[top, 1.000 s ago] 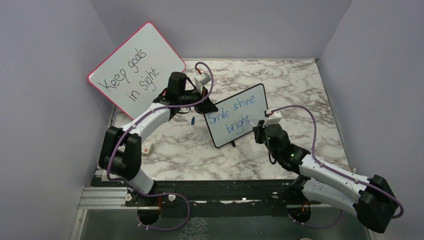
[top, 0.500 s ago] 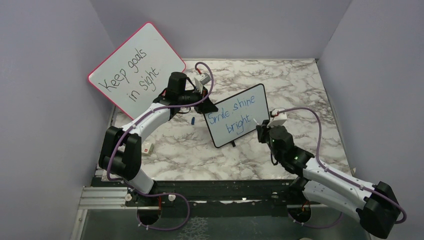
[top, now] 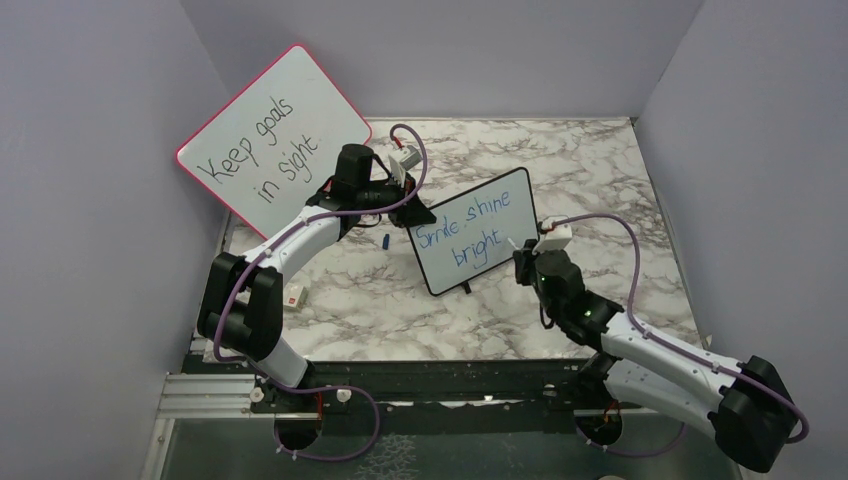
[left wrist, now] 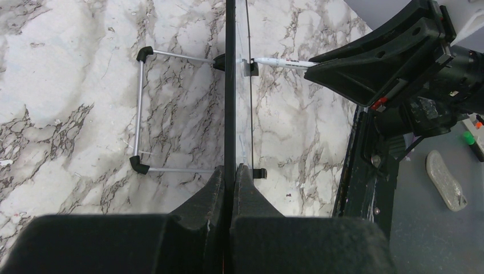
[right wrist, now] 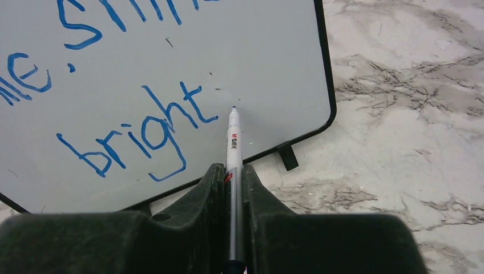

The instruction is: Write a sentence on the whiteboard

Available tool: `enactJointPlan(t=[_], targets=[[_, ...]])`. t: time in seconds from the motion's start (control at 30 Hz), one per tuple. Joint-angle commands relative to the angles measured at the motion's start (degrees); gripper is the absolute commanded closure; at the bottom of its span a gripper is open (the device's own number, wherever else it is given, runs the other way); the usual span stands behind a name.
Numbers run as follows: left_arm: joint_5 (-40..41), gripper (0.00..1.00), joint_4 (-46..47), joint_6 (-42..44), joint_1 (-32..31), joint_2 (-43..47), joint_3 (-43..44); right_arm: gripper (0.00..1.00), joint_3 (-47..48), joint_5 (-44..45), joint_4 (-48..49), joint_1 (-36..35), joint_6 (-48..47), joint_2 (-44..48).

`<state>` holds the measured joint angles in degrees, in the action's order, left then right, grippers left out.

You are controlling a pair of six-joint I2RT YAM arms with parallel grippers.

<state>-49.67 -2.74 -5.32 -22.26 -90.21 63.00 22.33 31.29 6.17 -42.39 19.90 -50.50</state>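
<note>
Your left gripper (left wrist: pixel 231 169) is clamped on the left edge of the whiteboard (top: pixel 518 226), which stands mid-table on its feet. Your right gripper (right wrist: pixel 233 171) is closed on a marker (right wrist: pixel 233 140). Its tip is just right of "bright" in the sentence (top: pixel 476 248). Contact with board: cannot tell.

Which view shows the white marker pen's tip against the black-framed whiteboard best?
Right wrist: the white marker pen runs out from the right pincer, tip just right of the blue "bright" on the black-framed whiteboard. Left wrist shows it side-on by the edge-on board; top external, only a sliver.
</note>
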Motion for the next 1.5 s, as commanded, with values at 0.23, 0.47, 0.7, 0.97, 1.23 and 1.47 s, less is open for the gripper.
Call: enactJointPlan(t=[0.23,0.47,0.7,0.97,1.23,1.47], targets=[[3.35,1.00,-2.41,4.27,-0.33,-1.56,0.37,0.99,-0.44,-2.03,5.59,1.30,0.14,-3.02],[3.79,1.00,-2.61,4.07,-0.33,-1.64,0.53,0.99,0.32,-2.09,3.73,1.52,-0.04,-1.59],[6.12,0.92,-1.95,1.57,-0.33,-1.23,1.28,0.99,1.41,-2.17,-3.44,1.48,-0.05,4.91],[9.08,0.68,-1.61,-3.42,-0.41,0.33,4.32,0.99,2.53,-2.04,-6.88,1.52,-0.91,12.48],[20.46,0.56,-7.80,-8.88,-0.41,4.83,8.99,0.99,1.67,-2.04,-8.11,1.52,-1.30,18.72],[42.69,0.33,-18.96,-11.25,1.43,12.67,7.84,0.99,1.04,-2.88,-7.14,1.51,-1.68,21.69]])
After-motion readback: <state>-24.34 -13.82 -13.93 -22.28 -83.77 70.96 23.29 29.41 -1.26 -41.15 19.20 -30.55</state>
